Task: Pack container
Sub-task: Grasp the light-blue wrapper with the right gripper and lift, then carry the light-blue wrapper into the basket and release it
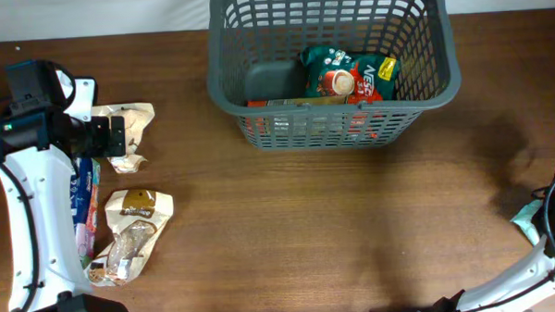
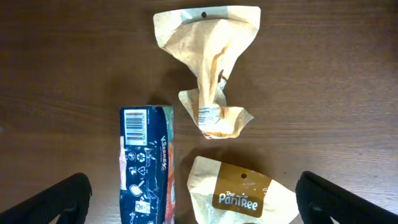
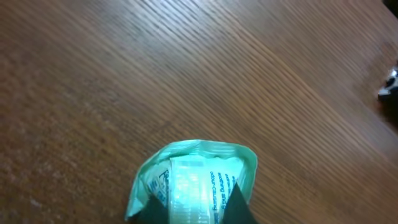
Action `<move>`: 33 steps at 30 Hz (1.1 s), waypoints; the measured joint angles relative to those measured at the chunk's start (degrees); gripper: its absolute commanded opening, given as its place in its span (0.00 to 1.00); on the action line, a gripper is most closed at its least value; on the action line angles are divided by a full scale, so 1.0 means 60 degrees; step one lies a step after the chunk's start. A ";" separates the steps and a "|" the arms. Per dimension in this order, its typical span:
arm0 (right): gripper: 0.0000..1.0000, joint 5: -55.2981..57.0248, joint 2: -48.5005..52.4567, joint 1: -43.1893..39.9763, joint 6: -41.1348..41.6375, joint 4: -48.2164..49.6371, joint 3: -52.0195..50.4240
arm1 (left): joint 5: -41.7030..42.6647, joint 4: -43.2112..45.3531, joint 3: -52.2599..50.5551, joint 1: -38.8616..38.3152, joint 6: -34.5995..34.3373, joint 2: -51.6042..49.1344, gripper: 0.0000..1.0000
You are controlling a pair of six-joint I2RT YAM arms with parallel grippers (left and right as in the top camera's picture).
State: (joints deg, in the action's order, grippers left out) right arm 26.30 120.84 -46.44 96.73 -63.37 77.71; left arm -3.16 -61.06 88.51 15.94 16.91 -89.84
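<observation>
The dark grey container point(image 1: 221, 88) stands at the back centre. It holds a green packet point(image 1: 324, 58) and a red and green packet point(image 1: 377, 77). My left gripper point(image 1: 119, 134) is open and empty, its fingers point(image 2: 193, 200) spread wide above a crumpled tan packet point(image 2: 211, 68), a blue packet point(image 2: 148, 165) and a tan PanTree packet point(image 2: 241, 194). My right gripper point(image 3: 193, 210) is shut on a light green packet point(image 3: 193, 174) over the wood at the far right point(image 1: 530, 218).
On the left of the table lie the crumpled tan packet point(image 1: 133, 133), the blue packet point(image 1: 83, 195) and the PanTree packet point(image 1: 139, 205). The table's back edge runs behind the container.
</observation>
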 measured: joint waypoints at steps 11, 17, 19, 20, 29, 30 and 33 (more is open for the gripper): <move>0.03 -0.0015 -0.0240 0.0091 -0.3293 0.1439 -0.0113 | 0.0004 0.0004 0.0000 0.0000 0.0000 0.0000 0.99; 0.04 -0.3177 0.0062 0.0630 -0.6433 0.2484 0.1453 | 0.0000 0.0007 0.0000 0.0000 0.0000 0.0000 0.99; 0.03 -0.4932 0.0390 0.1027 -0.7308 0.2659 0.2182 | 0.0004 0.0007 0.0000 0.0000 0.0000 0.0000 0.99; 0.04 -0.5716 0.0557 0.1239 -0.7723 0.2721 0.2528 | 0.0004 0.0007 0.0000 0.0000 0.0000 0.0000 0.99; 0.04 -1.0244 0.0987 0.2594 -0.9686 0.3901 0.6539 | 0.0000 0.0007 0.0000 0.0000 0.0000 -0.0007 0.99; 0.04 -1.0721 0.0987 0.2721 -1.0094 0.4044 0.7104 | 0.0004 0.0007 0.0000 0.0000 0.0000 -0.0007 0.99; 0.03 -1.1908 0.0987 0.3078 -1.1245 0.4222 0.8451 | 0.0007 0.0011 0.0000 0.0000 0.0000 -0.0011 0.99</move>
State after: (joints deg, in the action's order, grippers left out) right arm -45.15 126.76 -27.97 29.26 -38.04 128.42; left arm -3.11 -60.99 88.51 15.94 16.91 -89.91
